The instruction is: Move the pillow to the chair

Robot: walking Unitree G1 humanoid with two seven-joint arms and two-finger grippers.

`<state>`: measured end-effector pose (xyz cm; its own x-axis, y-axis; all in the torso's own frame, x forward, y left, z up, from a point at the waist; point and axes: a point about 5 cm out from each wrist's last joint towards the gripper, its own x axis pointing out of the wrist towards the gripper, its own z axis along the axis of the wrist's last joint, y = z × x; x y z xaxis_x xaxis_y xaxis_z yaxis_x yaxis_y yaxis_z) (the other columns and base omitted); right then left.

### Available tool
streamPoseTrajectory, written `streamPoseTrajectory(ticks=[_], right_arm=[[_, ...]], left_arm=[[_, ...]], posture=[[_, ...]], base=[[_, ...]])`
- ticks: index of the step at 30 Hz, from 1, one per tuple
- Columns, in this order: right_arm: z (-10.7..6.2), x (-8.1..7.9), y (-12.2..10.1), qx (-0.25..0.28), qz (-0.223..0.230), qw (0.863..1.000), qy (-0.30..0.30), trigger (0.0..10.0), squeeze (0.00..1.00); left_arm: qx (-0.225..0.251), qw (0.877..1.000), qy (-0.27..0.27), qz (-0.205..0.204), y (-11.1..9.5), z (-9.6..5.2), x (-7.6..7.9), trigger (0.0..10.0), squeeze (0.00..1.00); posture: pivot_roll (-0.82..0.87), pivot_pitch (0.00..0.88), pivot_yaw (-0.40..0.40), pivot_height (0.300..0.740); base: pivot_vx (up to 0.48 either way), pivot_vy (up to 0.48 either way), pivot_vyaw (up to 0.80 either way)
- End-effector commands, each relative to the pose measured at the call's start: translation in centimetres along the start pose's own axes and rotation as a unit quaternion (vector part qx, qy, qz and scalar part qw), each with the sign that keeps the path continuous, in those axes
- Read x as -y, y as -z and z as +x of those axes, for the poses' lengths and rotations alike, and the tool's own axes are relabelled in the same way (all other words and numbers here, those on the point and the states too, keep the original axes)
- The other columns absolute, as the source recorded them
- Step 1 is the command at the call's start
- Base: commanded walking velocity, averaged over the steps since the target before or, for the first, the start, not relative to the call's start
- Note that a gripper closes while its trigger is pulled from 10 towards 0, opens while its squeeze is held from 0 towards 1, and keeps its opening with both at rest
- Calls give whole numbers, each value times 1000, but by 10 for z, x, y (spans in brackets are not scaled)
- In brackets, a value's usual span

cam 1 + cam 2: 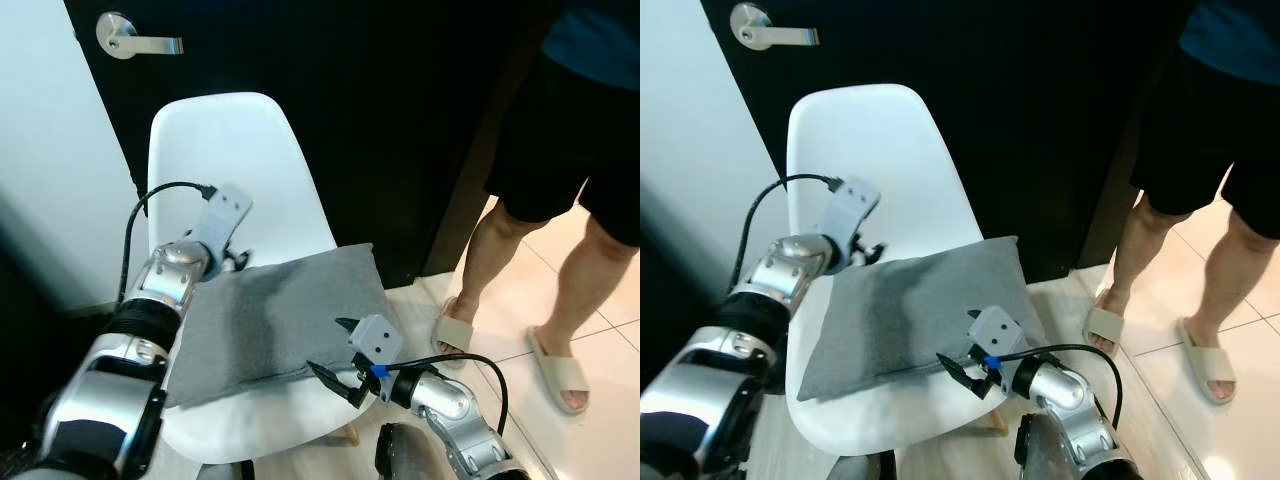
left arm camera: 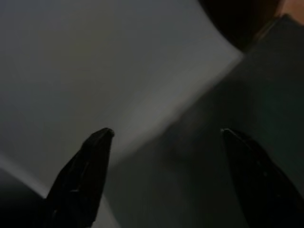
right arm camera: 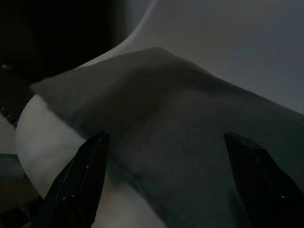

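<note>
Both pincers gape wide — right pincer at the grey pillow's front edge, left pincer at its back corner — on the white chair.

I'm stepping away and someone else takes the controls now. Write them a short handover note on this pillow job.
Left gripper: open, at the pillow's back edge by the chair back.
Right gripper: open, at the pillow's front edge, not clamped on it.
Grey pillow: lies flat on the seat of the white chair.
Done: pillow is on the chair.
Left: draw both arms clear.
Note: a person stands close on the right.
</note>
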<state>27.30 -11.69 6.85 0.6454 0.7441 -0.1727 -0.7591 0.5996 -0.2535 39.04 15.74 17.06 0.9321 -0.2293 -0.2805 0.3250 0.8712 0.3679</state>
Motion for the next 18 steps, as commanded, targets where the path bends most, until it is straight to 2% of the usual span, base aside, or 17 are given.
streamPoseTrajectory(ticks=[1, 2, 4, 5, 7, 8, 9, 10, 12, 13, 14, 15, 17, 18], right_arm=[[0, -1, 0, -1, -1, 1000, 1, 10000, 0], [0, -2, 0, -1, -3, 1000, 3, 10000, 0], [-1, -1, 0, 3, -9, 1000, 17, 10000, 0], [-1, -1, 0, 3, -9, 1000, 17, 10000, 0], [0, 9, -1, 7, -9, 996, 85, 10000, 0], [0, 9, -1, 7, -9, 996, 85, 10000, 0], [1, 30, -4, 15, 22, 979, 201, 10000, 0], [1, 30, -4, 15, 22, 979, 201, 10000, 0], [-1, 44, -8, 29, 60, 960, 273, 10000, 0], [-2, 52, -9, 35, 80, 949, 304, 10000, 0], [-2, 52, -9, 35, 80, 949, 304, 10000, 0], [-4, 58, -11, 37, 91, 940, 327, 10000, 0], [-4, 64, -14, 38, 91, 932, 348, 10000, 0], [-4, 64, -14, 38, 91, 932, 348, 10000, 0]], left_arm=[[10, 1000, -22, 12, 8, -5, -3, 10000, 0], [27, 999, -36, -4, 6, -8, -5, 10000, 0], [89, 993, -78, -4, -3, -16, -12, 10000, 0], [89, 993, -78, -4, -3, -16, -12, 10000, 0], [149, 981, -107, -57, -9, -26, -13, 10000, 0], [149, 981, -107, -57, -9, -26, -13, 10000, 0], [163, 967, -144, -134, -1, -36, -13, 10000, 0], [163, 967, -144, -134, -1, -36, -13, 10000, 0], [158, 955, -174, -181, 9, -43, -13, 10000, 0], [145, 946, -190, -218, 16, -45, -12, 10000, 0], [145, 946, -190, -218, 16, -45, -12, 10000, 0], [133, 942, -211, -227, 23, -49, -11, 10000, 0], [141, 945, -229, -188, 27, -56, -7, 10000, 0], [141, 945, -229, -188, 27, -56, -7, 10000, 0]], posture=[[43, 52, -3, 592], [40, 52, -1, 592], [43, 52, -4, 592], [43, 52, -4, 592], [48, 51, -8, 592], [48, 51, -8, 592], [52, 45, -10, 592], [52, 45, -10, 592], [52, 40, -10, 592], [53, 37, -10, 592], [53, 37, -10, 592], [53, 35, -10, 592], [52, 35, -10, 592], [52, 35, -10, 592]], base=[[0, 0, 0], [0, 0, 0], [0, 0, 0], [0, 0, 0], [0, 0, 0], [0, 0, 0], [0, 0, 0], [0, 0, 0], [0, 0, 0], [0, 0, 0], [0, 0, 0], [0, 0, 0], [0, 0, 0], [0, 0, 0]])
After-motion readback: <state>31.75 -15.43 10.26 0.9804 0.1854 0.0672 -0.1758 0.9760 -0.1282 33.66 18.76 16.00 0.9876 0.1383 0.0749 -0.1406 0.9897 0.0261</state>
